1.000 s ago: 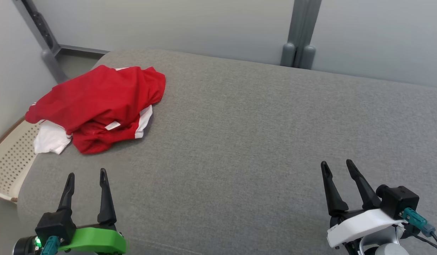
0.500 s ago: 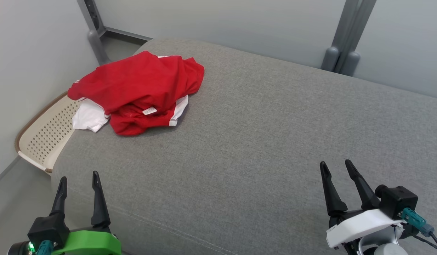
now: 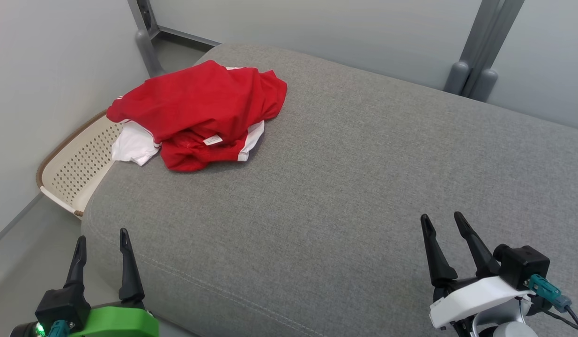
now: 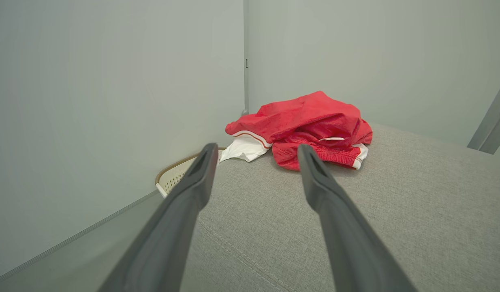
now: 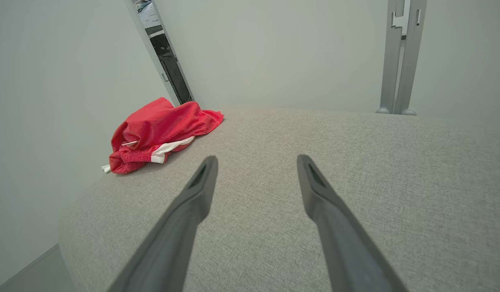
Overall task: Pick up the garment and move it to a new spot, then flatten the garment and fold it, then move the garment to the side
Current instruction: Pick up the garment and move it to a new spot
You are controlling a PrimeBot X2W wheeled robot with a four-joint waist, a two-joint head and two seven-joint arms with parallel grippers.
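A crumpled red garment with white trim (image 3: 200,114) lies in a heap at the far left of the grey cushioned surface (image 3: 345,187); it also shows ahead in the left wrist view (image 4: 310,129) and at the left in the right wrist view (image 5: 161,132). A white part of it sticks out at its left side (image 3: 134,147). My left gripper (image 3: 101,236) hangs open at the lower left, over the cushion's near left edge, well short of the garment. My right gripper (image 3: 441,220) stands open at the lower right over bare cushion, far from the garment.
A cream perforated basket (image 3: 71,164) sits on the floor against the cushion's left side, just below the garment. Pale walls close in at the left and back. A grey post (image 3: 476,70) stands behind the cushion at the right, another (image 3: 146,42) at the far left.
The head camera has turned left, so the whole scene slid right and the basket and left floor came further into sight. The garment lies as before; both grippers stay open.
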